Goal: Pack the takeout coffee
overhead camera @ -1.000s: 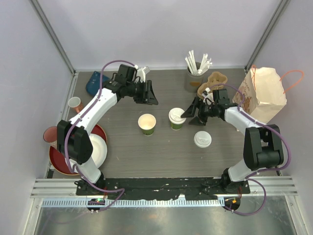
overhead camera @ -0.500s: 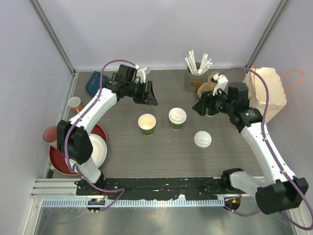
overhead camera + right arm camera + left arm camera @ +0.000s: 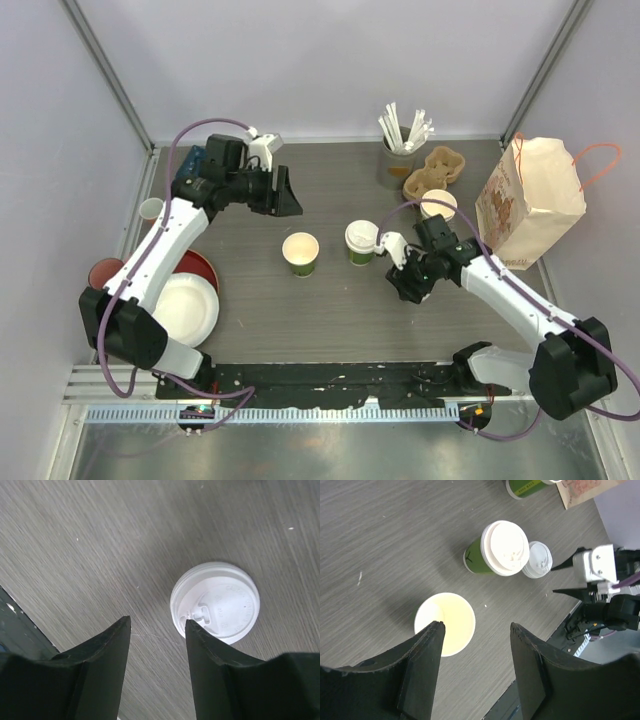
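Observation:
An open paper cup (image 3: 300,252) (image 3: 445,622) with a pale, empty inside stands mid-table. Right of it is a green cup with a white lid (image 3: 362,241) (image 3: 502,550). A third cup (image 3: 438,205) sits by the cardboard carrier (image 3: 436,168), and the paper bag (image 3: 530,195) stands at the far right. A loose white lid (image 3: 216,602) (image 3: 539,560) lies flat on the table. My right gripper (image 3: 406,284) (image 3: 157,622) hovers open just beside it, one fingertip at its rim, nothing held. My left gripper (image 3: 284,195) (image 3: 476,626) is open and empty, up-left of the open cup.
A holder of stirrers (image 3: 400,148) stands at the back. Red bowls with a white plate (image 3: 185,305) sit at the left edge, with a pink cup (image 3: 104,272), a small cup (image 3: 150,208) and a blue object (image 3: 190,165) nearby.
My right arm swung from beside the lidded cup down over the loose lid, its jaws narrowing. My left arm drew back to the left and its jaws widened a little.

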Controlling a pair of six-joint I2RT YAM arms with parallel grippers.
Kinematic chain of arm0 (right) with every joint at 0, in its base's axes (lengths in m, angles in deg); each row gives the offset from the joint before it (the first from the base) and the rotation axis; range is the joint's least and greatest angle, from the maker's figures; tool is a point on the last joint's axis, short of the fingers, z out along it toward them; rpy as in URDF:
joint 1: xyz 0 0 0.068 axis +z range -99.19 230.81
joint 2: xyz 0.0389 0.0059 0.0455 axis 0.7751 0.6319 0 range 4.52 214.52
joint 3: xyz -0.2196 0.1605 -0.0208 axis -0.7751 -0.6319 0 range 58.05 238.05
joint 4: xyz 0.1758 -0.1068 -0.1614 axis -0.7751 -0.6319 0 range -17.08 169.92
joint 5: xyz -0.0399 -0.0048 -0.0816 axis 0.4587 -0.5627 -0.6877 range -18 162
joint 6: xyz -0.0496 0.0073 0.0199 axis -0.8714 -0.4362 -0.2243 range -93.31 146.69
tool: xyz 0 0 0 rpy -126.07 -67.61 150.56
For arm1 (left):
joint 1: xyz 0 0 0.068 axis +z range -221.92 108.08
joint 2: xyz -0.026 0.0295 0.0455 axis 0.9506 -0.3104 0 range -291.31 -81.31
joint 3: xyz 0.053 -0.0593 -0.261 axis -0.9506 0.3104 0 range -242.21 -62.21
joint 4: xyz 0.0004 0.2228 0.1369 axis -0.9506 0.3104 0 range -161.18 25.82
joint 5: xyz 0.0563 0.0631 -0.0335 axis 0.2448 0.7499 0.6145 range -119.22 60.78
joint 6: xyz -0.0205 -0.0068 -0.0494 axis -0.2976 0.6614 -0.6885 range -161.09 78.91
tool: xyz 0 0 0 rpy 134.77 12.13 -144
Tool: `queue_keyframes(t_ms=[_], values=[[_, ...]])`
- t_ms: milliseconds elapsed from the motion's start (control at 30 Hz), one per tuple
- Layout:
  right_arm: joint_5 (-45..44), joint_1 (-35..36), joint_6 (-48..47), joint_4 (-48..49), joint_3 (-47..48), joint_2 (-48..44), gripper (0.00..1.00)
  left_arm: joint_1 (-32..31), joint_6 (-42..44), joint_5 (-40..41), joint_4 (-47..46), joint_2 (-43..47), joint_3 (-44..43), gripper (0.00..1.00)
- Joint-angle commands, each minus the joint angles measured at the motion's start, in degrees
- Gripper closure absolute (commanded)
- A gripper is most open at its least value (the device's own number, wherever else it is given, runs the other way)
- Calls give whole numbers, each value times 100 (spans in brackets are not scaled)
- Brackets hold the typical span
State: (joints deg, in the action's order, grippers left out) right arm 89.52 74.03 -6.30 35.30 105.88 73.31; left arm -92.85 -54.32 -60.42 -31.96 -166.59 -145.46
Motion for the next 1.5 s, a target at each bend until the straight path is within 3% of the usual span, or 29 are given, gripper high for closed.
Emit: queue_keyframes(t_ms=[0, 133, 333, 600, 833, 933, 967, 1133, 1467], values=[[-55, 112, -726, 697, -520, -446, 48, 194, 146, -167, -204, 187, 98, 40], [-826, 357, -998, 981, -889, -393, 52, 221, 128, -325, -187, 160, 71, 40], [-1584, 464, -1069, 1069, -951, -253, 50, 230, 102, -448, -213, 187, 80, 40], [-1453, 508, -1139, 1237, -1039, -156, 49, 238, 128, -527, -204, 195, 80, 40], [-1936, 604, -1078, 1043, -890, 415, 51, 238, 128, -580, -178, 195, 54, 40], [-1849, 675, -1086, 1034, -942, 433, 59, 247, 154, -589, -178, 213, 54, 40], [-1849, 692, -1069, 1008, -951, 398, 66, 247, 154, -598, -178, 213, 45, 40], [-1822, 780, -937, 570, -741, 240, 85, 282, 146, -624, -161, 213, 19, 40], [-1365, 833, -621, -547, 252, -507, 99, 466, 181, -712, -46, 239, -34, 40]])
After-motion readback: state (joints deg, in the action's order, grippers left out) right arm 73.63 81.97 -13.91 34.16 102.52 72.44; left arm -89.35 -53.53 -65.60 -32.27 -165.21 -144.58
